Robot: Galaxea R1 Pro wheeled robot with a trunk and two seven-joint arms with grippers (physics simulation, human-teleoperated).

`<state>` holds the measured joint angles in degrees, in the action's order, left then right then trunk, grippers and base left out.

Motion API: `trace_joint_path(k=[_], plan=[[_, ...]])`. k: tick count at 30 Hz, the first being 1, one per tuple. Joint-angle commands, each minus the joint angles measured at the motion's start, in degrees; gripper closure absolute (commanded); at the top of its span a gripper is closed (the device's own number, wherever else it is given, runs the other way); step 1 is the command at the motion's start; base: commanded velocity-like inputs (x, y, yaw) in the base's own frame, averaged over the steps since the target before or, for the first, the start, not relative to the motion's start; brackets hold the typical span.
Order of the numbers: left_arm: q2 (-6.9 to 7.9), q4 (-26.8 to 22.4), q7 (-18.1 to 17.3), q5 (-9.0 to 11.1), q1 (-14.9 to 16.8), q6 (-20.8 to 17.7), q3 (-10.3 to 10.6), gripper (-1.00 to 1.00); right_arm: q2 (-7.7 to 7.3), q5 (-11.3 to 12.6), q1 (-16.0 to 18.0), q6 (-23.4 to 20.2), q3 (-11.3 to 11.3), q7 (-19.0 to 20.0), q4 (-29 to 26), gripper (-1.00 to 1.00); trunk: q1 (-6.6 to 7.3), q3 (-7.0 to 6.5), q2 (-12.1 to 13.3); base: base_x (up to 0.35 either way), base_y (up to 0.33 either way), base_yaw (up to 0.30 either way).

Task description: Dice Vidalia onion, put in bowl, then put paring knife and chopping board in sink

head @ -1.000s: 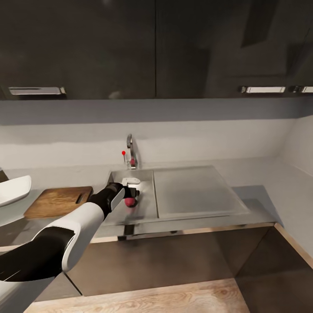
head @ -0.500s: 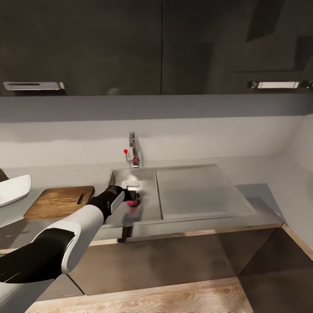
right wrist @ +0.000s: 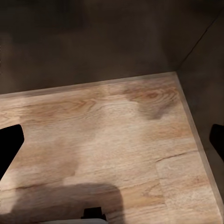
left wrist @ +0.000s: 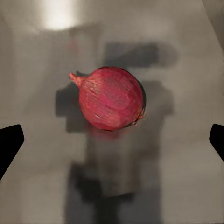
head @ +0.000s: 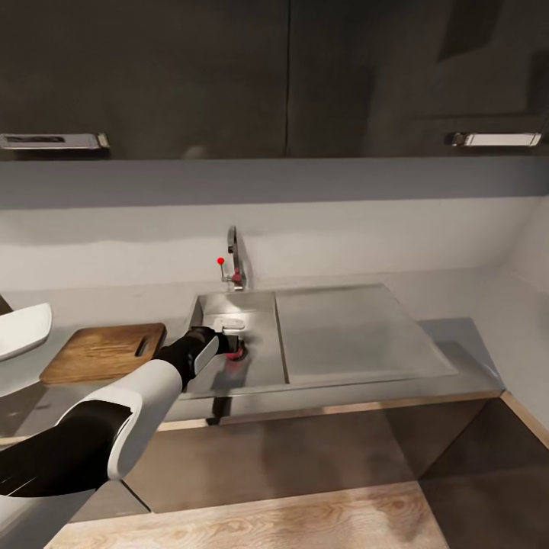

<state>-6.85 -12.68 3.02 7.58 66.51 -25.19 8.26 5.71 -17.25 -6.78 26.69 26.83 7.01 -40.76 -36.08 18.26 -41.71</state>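
Head view first: your left end effector (head: pixel 231 347) is down inside the rectangular grey steel sink (head: pixel 259 364), right over the small round pinkish-red Vidalia onion (head: pixel 235 352), which sits on the basin floor. From up here you can't tell how wide the fingers are. The dark-brown wooden chopping board (head: pixel 99 352) with the oval slot lies on the smooth grey tabletop (head: pixel 457 339) just beside the sink, and the glossy white bowl (head: pixel 19 330) is past the board at the picture's edge; can't see into it. The chrome tap with the red knob (head: pixel 232 263) stands behind the basin.

Left wrist view: the onion (left wrist: pixel 111 98) lies between your fingertips (left wrist: pixel 9 142), which are spread wide and well apart from it.

Right wrist view: your right end effector (right wrist: pixel 112 140) is spread too, over pale wooden floor (right wrist: pixel 116 135).

Compared with a second ago, the camera has shifted a bit, and the left end effector has stayed over the onion.
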Motion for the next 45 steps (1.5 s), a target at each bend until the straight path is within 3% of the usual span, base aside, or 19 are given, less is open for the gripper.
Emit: trace_joint_path(k=[1,45], plan=[[0.01,-0.1,0.3,0.6,0.0,-0.3,0.4,-1.00,0.09,-0.2,0.0,0.1,0.4,0.5,-0.1,-1.00,-0.03,0.16,-0.1,0.112,0.031,0.000],[0.04,0.7,0.3,0.3,-0.7,-0.3,0.4,-1.00,0.09,-0.2,0.0,0.1,0.4,0.5,-0.1,-1.00,-0.03,4.23,-0.1,0.082,-0.011,0.000]])
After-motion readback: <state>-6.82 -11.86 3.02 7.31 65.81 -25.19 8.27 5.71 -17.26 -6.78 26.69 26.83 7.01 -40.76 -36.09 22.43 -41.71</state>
